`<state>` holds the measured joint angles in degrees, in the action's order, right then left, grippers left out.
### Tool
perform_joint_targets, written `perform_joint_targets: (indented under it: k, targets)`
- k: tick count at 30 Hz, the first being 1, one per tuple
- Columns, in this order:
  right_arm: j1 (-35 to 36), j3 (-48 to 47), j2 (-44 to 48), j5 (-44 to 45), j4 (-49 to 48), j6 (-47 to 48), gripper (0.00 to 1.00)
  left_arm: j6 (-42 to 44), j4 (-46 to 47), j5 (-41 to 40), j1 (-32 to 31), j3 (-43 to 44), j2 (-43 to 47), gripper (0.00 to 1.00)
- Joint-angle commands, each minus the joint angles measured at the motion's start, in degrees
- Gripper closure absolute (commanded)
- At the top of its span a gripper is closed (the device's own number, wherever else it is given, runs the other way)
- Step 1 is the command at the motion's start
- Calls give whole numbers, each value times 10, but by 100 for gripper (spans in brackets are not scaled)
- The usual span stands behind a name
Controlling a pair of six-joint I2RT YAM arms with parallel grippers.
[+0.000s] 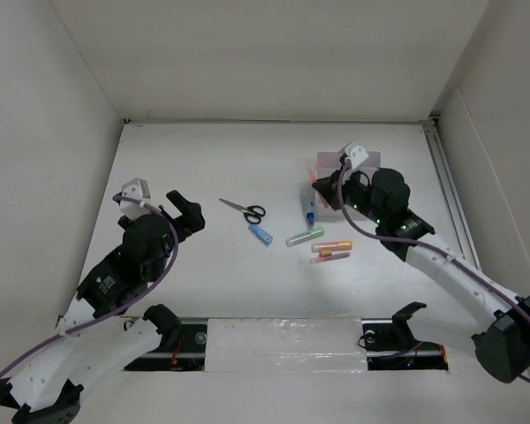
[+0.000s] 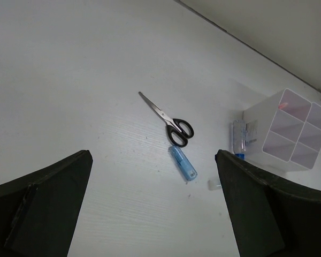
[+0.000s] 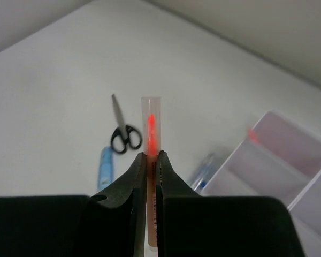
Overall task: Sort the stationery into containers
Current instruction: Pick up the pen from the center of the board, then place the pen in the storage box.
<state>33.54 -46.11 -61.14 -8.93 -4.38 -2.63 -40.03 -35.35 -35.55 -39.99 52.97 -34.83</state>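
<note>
— Grippers first: how do they stand?

— The right gripper (image 3: 151, 158) is clenched on the thin red pen (image 3: 151, 126). The pen runs lengthwise between the two fingers, and its clear-capped end sticks out past the tips. The left gripper (image 1: 191, 212) is spread wide and grasps nothing. It hangs over the left part of the tabletop (image 1: 203, 168).

— Where is the pen relative to the containers?

— It is off the tabletop, just beside the white organiser (image 1: 329, 162) at its left side. From the wrist camera the compartments lie to the right of the pen. I cannot tell whether the tip is over one of them.

— And the other stationery?

— Most of it lies flat on the tabletop, but one red-pink item is in the organiser.
- The black-handled scissors (image 1: 245, 210) are near the middle, with the short blue tube (image 1: 261, 234) just beside their handles.
- The blue-capped pen (image 1: 309, 210) lies against the organiser's near-left wall.
- The green marker (image 1: 305, 237), orange marker (image 1: 332, 246) and pink marker (image 1: 331, 258) are grouped close together, nearer the arms' bases.
</note>
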Motion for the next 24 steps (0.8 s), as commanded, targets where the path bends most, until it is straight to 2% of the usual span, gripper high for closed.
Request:
perform_joint_targets:
  k: [1,2,4,9,13,24]
  targets:
    - [-72,-44,-27,-201,-155,137,100,20,33,13,4,-9,11,0]
    - [-86,-61,-59,-212,-155,177,100,26,33,13,4,-9,11,0]
    - [-138,-119,-100,-277,-160,194,100,31,38,13,4,-9,11,0]
    - [-225,-257,-268,-461,-160,200,100,43,50,31,4,-15,4,0]
    - [-270,-325,-360,-556,-155,195,100,49,56,43,4,-15,4,0]
    - [-281,-367,-434,-590,-135,195,100,61,67,54,10,-20,-2,0]
